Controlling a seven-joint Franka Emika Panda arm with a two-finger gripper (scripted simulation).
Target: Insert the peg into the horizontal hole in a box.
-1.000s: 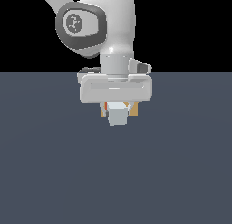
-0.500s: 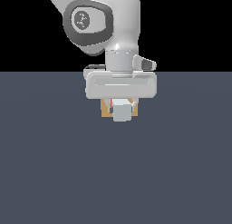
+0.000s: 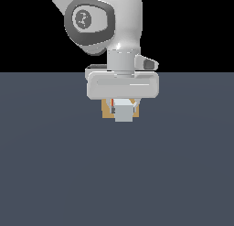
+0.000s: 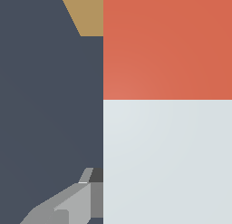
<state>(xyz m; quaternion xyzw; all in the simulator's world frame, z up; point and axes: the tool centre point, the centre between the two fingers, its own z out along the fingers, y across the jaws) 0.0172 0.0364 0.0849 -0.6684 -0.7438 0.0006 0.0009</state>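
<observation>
My gripper (image 3: 123, 108) hangs under the white hand and is shut on the peg (image 3: 123, 112), whose pale grey end faces the exterior camera. A thin strip of its red-orange half shows beside it. The tan box (image 3: 106, 111) stands right behind the peg, mostly hidden by it and by the hand; the hole is hidden. In the wrist view the peg (image 4: 167, 105) fills most of the picture, red-orange half toward the box (image 4: 86, 12), white half near one grey finger (image 4: 68, 207).
The dark blue-grey floor (image 3: 117, 174) spreads all around the box. The arm's large white links (image 3: 100, 24) rise above the hand against a black background.
The arm has shifted slightly to the exterior view's right and a little higher, carrying the peg with it. The peg stays in front of the box.
</observation>
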